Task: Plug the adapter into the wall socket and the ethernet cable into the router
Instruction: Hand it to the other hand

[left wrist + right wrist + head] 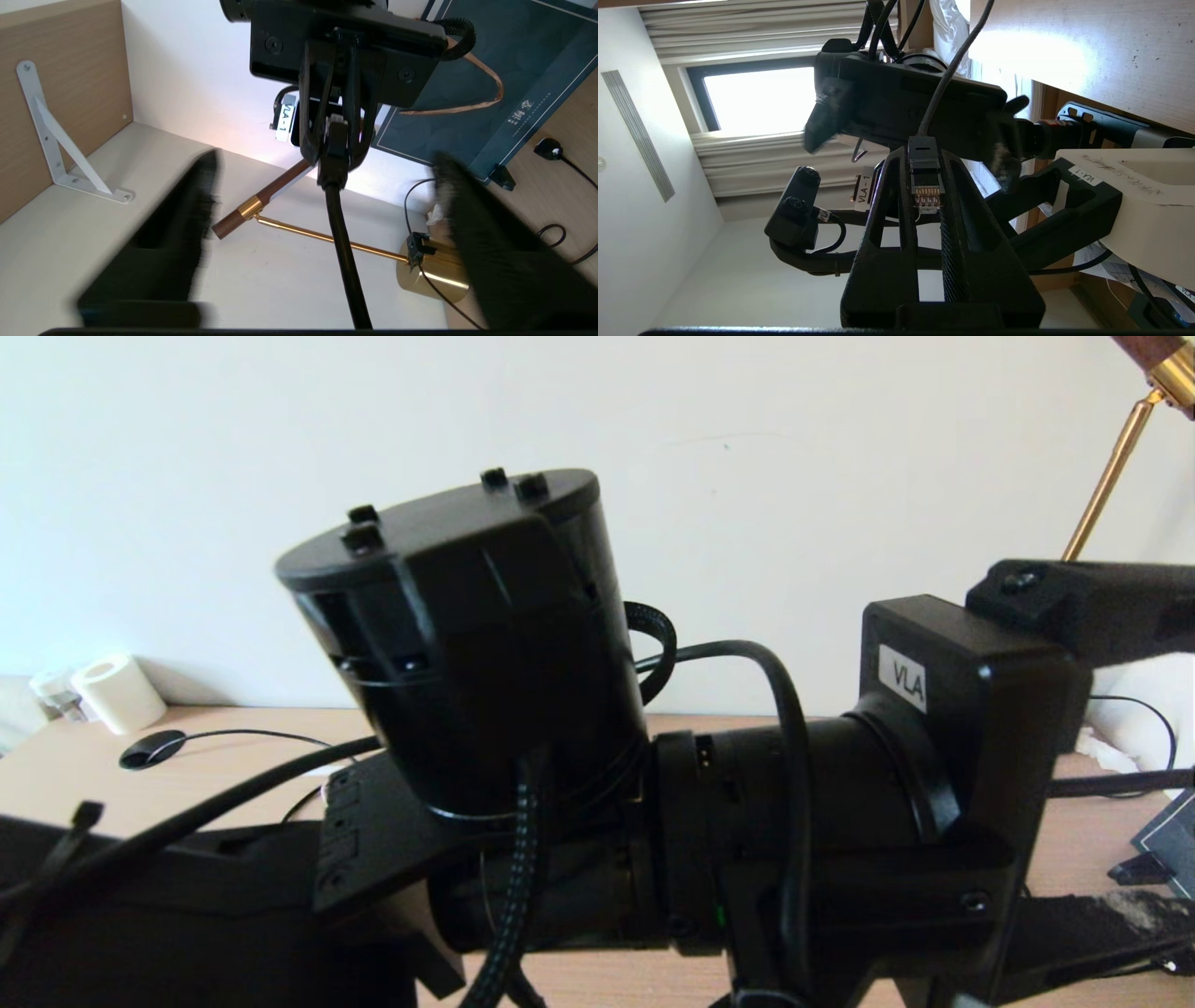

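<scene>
My right jaws [927, 193] are clamped on the ethernet cable [926, 184] at its plug, clear tip and gold contacts showing between the fingers, black cord running up past my other arm. My left jaws [327, 224] stand spread wide with nothing between them; the fingers [177, 233] are blurred, and beyond them that cable hangs from my right jaws. Further out lie a brass lamp [430, 270] and, on the wooden surface [233, 723], a black round disc [149, 749] near a white paper roll [117, 693].
</scene>
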Available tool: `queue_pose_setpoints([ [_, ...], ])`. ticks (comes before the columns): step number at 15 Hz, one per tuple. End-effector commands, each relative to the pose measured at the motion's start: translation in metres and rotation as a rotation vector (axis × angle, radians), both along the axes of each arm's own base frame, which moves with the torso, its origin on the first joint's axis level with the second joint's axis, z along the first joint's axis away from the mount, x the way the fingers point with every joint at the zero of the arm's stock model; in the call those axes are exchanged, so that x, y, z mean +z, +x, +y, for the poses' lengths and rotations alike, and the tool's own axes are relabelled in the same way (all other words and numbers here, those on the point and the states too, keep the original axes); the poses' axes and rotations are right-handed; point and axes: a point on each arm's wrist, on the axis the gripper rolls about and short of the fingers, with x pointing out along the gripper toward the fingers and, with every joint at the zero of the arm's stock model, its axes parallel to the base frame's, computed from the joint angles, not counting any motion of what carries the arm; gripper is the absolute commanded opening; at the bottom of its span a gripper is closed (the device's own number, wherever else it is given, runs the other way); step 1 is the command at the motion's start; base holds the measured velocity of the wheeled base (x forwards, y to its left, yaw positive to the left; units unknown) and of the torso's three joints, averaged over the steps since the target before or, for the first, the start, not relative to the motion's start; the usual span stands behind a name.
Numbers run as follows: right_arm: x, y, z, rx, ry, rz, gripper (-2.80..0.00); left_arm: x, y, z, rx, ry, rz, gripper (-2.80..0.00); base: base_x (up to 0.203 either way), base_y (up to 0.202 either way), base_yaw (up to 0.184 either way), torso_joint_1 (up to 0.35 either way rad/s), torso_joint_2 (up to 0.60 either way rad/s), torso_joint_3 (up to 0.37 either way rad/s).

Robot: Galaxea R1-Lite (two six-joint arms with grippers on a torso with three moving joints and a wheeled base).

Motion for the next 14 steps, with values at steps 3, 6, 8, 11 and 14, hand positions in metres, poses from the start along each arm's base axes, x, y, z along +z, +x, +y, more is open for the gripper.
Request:
queue_pose_setpoints([
  [3, -0.0012, 0.0025, 0.0007, 0.006, 0.000, 0.018, -2.80, 0.0000, -0.0066, -0.0029, -0.020, -0.004, -0.010, -2.80, 0.000, 0.000, 0.000, 0.000, 0.00, 0.000],
  [6, -0.0017, 0.0026, 0.0007, 0.006, 0.000, 0.019, -2.80, -0.0029, -0.0069, -0.0059, -0.025, 0.003, -0.006, -2.80, 0.000, 0.000, 0.000, 0.000, 0.00, 0.000],
  [8, -0.0017, 0.0026, 0.0007, 0.006, 0.000, 0.019, -2.80, -0.0031, -0.0067, -0.0058, -0.024, 0.004, -0.006, -2.80, 0.000, 0.000, 0.000, 0.000, 0.00, 0.000],
  [11, -0.0015, 0.0021, 0.0007, 0.007, 0.000, 0.018, -2.80, -0.0031, -0.0066, -0.0057, -0.024, 0.003, -0.007, -2.80, 0.000, 0.000, 0.000, 0.000, 0.00, 0.000],
  [14, -0.0015, 0.0019, 0.0011, 0.012, 0.000, 0.018, -2.80, -0.0019, -0.0070, -0.0049, -0.024, -0.001, -0.009, -2.80, 0.000, 0.000, 0.000, 0.000, 0.00, 0.000],
])
